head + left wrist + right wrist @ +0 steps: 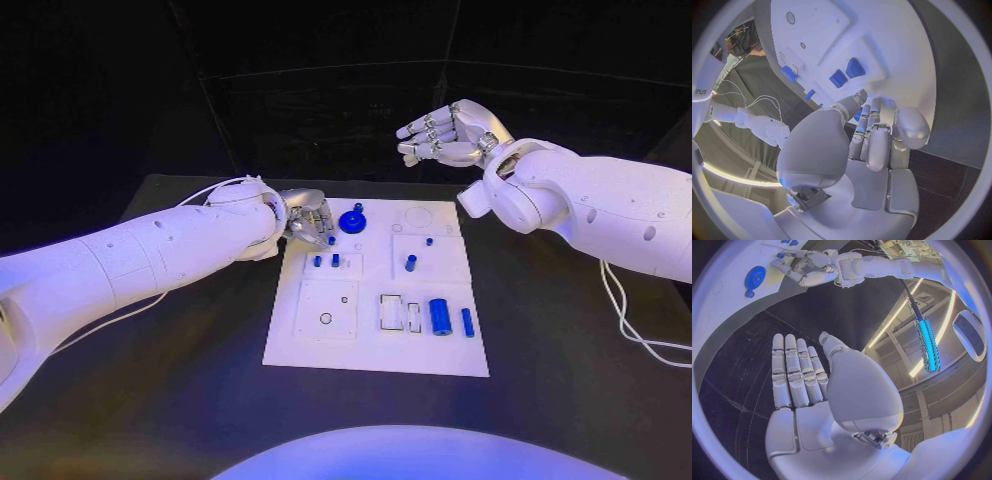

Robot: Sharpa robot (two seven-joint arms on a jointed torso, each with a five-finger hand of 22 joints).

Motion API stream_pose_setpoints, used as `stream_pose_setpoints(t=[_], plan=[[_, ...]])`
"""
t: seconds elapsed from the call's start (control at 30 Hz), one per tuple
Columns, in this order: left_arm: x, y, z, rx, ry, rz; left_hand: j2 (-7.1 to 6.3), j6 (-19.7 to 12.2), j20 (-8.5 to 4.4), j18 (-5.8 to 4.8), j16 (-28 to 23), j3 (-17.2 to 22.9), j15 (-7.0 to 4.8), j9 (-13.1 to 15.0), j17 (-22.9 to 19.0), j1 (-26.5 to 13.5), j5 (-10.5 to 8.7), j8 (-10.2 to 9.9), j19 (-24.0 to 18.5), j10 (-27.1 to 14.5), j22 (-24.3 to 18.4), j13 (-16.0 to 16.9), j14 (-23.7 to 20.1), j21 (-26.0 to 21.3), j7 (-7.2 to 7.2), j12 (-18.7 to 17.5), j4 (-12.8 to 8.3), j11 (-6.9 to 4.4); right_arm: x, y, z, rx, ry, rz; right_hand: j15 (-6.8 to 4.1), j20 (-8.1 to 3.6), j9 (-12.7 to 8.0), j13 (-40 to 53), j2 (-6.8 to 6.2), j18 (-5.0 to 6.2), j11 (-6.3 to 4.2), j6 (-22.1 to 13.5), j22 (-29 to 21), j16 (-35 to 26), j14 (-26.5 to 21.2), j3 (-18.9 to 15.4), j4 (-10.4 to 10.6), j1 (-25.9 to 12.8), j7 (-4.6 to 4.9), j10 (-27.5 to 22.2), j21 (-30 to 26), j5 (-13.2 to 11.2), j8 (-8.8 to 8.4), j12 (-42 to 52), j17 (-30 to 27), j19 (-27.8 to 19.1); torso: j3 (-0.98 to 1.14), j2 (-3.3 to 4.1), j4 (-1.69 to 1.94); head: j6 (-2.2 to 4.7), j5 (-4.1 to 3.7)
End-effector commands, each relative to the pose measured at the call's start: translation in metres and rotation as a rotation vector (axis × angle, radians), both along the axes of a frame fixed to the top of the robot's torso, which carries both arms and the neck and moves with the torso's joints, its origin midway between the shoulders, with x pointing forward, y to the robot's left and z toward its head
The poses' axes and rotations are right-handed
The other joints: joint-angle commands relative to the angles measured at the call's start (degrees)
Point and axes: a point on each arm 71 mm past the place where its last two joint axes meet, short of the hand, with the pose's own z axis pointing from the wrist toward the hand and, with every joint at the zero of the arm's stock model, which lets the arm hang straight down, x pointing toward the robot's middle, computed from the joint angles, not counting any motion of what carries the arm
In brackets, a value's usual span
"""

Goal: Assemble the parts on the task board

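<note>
Resting at the far left corner of the task board [375, 340], the left hand [304, 218] has its fingers curled down over the board's surface; whether they pinch a part cannot be told. Just beside its fingertips stands a round blue gear-like part [353, 221], and slightly nearer the robot two small blue pegs [327, 261] stand upright. Further from that hand, near the board's right edge, two blue cylinders [451, 318] lie side by side. The right hand [449, 133] hovers beyond the board's far right corner, fingers partly bent and close together, holding nothing.
</note>
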Motion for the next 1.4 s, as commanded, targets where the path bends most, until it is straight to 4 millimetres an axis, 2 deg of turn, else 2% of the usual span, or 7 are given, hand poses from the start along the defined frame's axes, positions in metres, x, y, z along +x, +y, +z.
stream_pose_setpoints(t=[0.03,0.17,0.3,0.4,0.8,0.9,1.4], plan=[[0.001,0.005,0.002,-0.015,-0.016,0.023,-0.69,-0.79,0.43,-1.05,-0.3,-0.01,0.42,-0.06,-0.03,-0.01,0.16,-0.58,-0.07,-0.61,-0.07,0.03,2.09,-0.4,0.09,-0.5,-0.37,-0.03,0.001,-0.004,-0.003,-0.095,0.018,0.008,-0.84,-0.58,0.17,-0.04,-0.23,0.36,-0.25,0.28,0.26,0.99,2.11,0.23,-1.18,0.28,-0.22,-0.93,0.53,-0.49,0.34,-0.14,0.35,2.18,0.0,0.01,-0.02,0.09,-0.06],[0.001,0.017,0.005,-0.042,-0.027,0.054,-0.82,-1.86,0.52,-0.98,-0.29,0.06,0.51,-0.04,-0.09,0.05,0.16,-1.28,-0.17,-1.25,-0.36,0.0,2.08,-0.71,0.24,-0.92,-0.46,0.08,0.003,-0.012,-0.009,-0.243,0.015,0.007,-3.13,-3.03,0.4,0.15,-0.44,0.3,-1.4,2.61,2.12,4.16,8.79,0.85,-3.48,1.58,-1.43,0.4,4.36,-1.25,1.33,0.93,1.92,7.47,-0.04,-0.07,0.06,0.2,-0.26],[0.001,0.038,0.015,-0.194,-0.053,0.128,-0.54,-0.75,0.62,-0.83,-0.29,0.14,0.65,0.27,-0.17,-0.1,0.18,-0.73,-0.41,-1.09,-1.12,0.09,2.07,-1.43,0.4,-0.8,-0.25,0.27,0.002,-0.023,-0.016,-0.49,-0.026,0.0,-6.33,-6.51,0.64,0.29,-0.7,0.22,-3.66,6.58,6.35,9.43,18.13,1.94,-6.67,3.23,-3.44,3.67,11.96,-0.11,2.61,2.58,5.37,13.35,0.08,-0.08,0.04,0.4,-0.27],[0.0,0.052,0.024,-0.381,-0.067,0.196,-0.1,1.55,0.69,-0.57,-0.26,0.25,0.64,0.68,-0.17,-0.17,0.21,0.53,-0.78,0.56,-2.22,0.48,2.05,-2.49,0.59,0.27,-0.04,0.15,0.0,-0.027,-0.022,-0.636,-0.062,-0.008,-7.21,-7.52,0.37,0.3,-0.92,0.04,-4.44,8.07,9.37,14.77,18.49,2.73,-7.93,2.53,-4.18,4.79,16.59,-0.09,2.46,2.94,8.92,13.67,0.06,0.01,-0.05,0.71,-0.62],[-0.021,0.065,0.045,-1.094,0.035,0.347,0.95,3.65,0.6,2.79,-9.18,-1.3,0.39,0.46,-17.42,-1.17,0.23,2.06,-8.81,2.09,-19.24,1.48,-4.67,-19.86,0.42,3.69,1.06,-0.39,-0.019,-0.019,-0.051,-0.9,-0.182,-0.01,-7.09,-7.23,0.04,0.19,-2.21,0.06,-4.12,8.21,17.58,30.74,18.04,6.73,-9.6,-1.66,-4.11,1.25,28.16,-0.82,0.24,1.63,19.74,11.82,-0.08,0.06,0.0,1.55,-3.54],[-0.029,0.063,0.047,-1.176,0.06,0.336,1.14,3.53,0.73,3.35,-11.07,-1.9,0.49,0.36,-20.73,-1.43,0.25,2.12,-10.55,1.75,-22.56,1.56,-6.31,-23.5,0.48,4.17,1.34,-0.27,-0.023,-0.017,-0.058,-0.934,-0.179,-0.004,-6.81,-6.89,0.05,0.18,-2.87,-0.61,-3.82,7.66,23.59,34.84,17.61,7.8,-9.95,-2.49,-3.87,0.21,33.24,-0.93,-0.19,1.54,22.79,12.83,-0.07,0.03,0.05,1.57,-3.91],[-0.046,0.066,0.046,-1.292,0.103,0.351,1.39,3.56,0.79,3.37,-12.23,-2.37,0.5,0.33,-22.81,-1.3,0.26,2.26,-11.06,1.59,-23.12,1.67,-7.45,-24.42,0.45,4.74,1.37,-0.3,-0.034,-0.015,-0.074,-1.01,-0.128,0.038,-5.94,-6.02,0.03,0.12,-4.26,-1.68,-2.98,5.71,33.16,46.08,17.05,7.12,-9.36,-5.18,-2.98,-3.19,40.77,-1.33,-0.38,1.23,33.4,14.32,-0.02,0.01,-0.01,1.66,-4.02]])
